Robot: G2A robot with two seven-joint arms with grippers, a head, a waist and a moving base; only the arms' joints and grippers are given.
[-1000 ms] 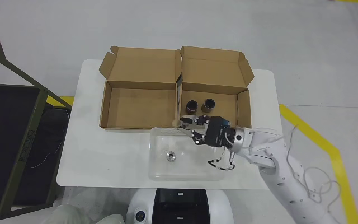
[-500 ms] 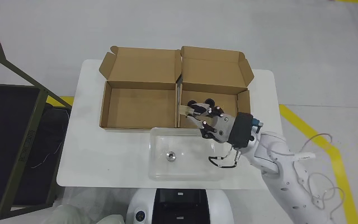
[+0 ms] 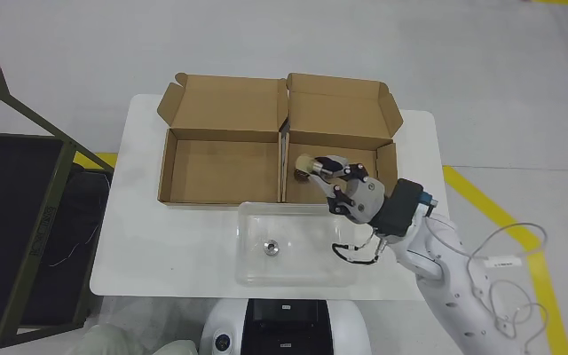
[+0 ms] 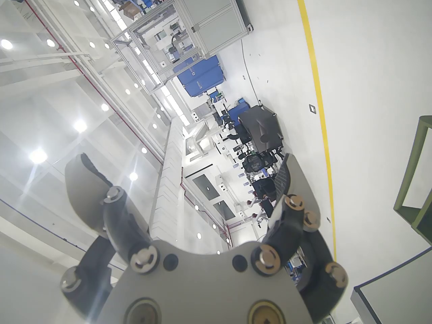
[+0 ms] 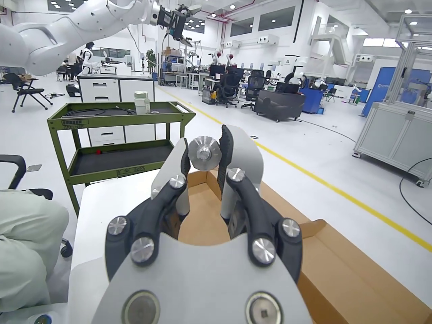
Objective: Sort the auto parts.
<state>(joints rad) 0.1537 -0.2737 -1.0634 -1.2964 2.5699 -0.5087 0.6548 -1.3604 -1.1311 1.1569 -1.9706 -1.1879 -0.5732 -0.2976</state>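
My right gripper [image 3: 312,165] hangs over the left end of the right cardboard box [image 3: 383,173], shut on a small round silver part [image 3: 304,163]. In the right wrist view that silver part [image 5: 204,152] sits pinched between the fingertips of the right gripper [image 5: 203,156], above brown cardboard [image 5: 202,224]. A second small metal part [image 3: 272,248] lies in the clear plastic tray [image 3: 297,275] at the table's front. The left cardboard box [image 3: 222,173] stands open with a bare floor. My left gripper [image 4: 185,183] is open, holds nothing and points level into the hall.
The two boxes stand side by side at the back of the white table [image 3: 133,222], lids folded back. A green cart [image 5: 118,136] stands beyond the table's left side. The left arm [image 5: 101,11] is raised high above the table.
The right gripper has carried the silver part from the tray's back edge up and back over the right box, and the wrist has swung to the right. The part in the tray has not moved.
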